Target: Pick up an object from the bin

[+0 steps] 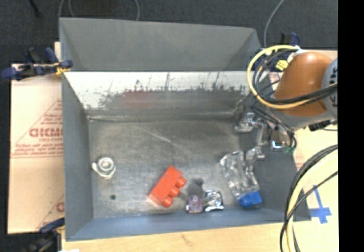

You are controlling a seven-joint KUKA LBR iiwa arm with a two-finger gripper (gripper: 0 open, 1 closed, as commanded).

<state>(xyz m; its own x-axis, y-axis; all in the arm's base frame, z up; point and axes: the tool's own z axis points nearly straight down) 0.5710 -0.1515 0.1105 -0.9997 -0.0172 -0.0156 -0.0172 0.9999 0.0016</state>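
Clear plastic bottle with a blue cap is found on the floor of the grey metal bin (77, 148), in the near right corner, just below the gripper (239, 177). Its pale, glassy body lies close to the gripper, but contact cannot be confirmed. Whether the jaws are open or closed, and whether anything is held, cannot be told. Just to the left, two small items (203, 202), purple and silvery, are noted close together; their shapes are hard to make out. An orange studded brick (168, 187) is recorded further left, lying at a slant. A white ring-shaped piece (104, 166) is seen well apart, near the left wall.
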